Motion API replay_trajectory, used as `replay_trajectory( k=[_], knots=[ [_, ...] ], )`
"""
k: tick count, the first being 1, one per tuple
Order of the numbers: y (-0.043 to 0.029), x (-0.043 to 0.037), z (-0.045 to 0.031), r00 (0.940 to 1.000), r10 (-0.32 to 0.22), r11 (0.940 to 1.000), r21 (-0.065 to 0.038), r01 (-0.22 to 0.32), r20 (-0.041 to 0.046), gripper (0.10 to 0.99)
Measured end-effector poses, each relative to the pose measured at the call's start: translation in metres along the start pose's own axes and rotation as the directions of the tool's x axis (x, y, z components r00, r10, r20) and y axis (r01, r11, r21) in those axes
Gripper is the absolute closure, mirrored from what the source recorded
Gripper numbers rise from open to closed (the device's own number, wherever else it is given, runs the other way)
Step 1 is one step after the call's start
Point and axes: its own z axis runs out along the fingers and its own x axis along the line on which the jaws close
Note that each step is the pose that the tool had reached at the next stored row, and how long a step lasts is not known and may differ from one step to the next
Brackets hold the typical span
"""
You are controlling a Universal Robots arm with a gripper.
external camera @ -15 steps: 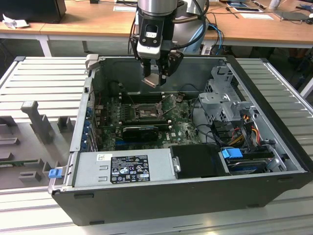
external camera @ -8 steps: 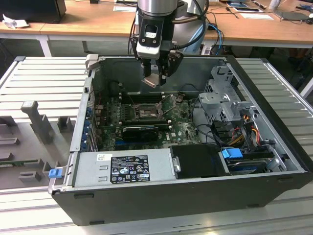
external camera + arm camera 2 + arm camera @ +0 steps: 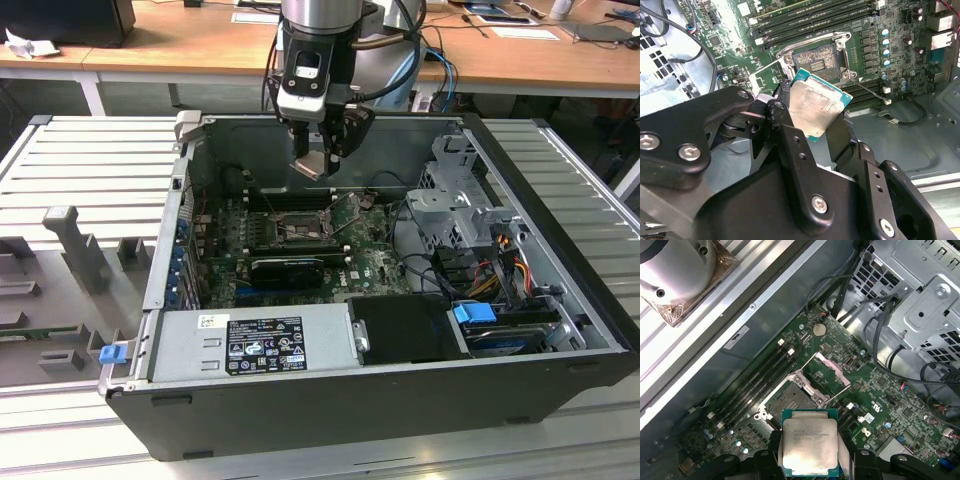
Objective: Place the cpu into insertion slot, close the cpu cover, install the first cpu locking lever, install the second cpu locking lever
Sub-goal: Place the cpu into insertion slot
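My gripper (image 3: 318, 160) hangs over the open computer case, above the motherboard, shut on the cpu (image 3: 312, 166). The cpu (image 3: 815, 107) is a flat square chip with a pale metal face, pinched at two opposite edges by the black fingers (image 3: 782, 112). In the first wrist view the cpu (image 3: 809, 442) sits a little to one side of the insertion slot (image 3: 787, 400), well above it. The insertion slot (image 3: 820, 60) is a dark square socket with a silvery rim and lies bare. The cpu cover (image 3: 826, 374) stands hinged up beside the slot.
Long black memory slots (image 3: 757, 382) run beside the socket. A black expansion card (image 3: 288, 268) lies in front of it. A power supply (image 3: 255, 345) fills the case's front, with a metal drive cage (image 3: 460, 210) and cables (image 3: 500, 260) on the exterior view's right.
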Motion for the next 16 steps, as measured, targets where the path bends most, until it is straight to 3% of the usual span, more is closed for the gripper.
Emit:
replay_trajectory(
  k=[16],
  knots=[
    [-0.0001, 0.0000, 0.0019, 0.9997, 0.024, 0.9997, 0.000, -0.024, 0.0019, 0.557]
  ],
)
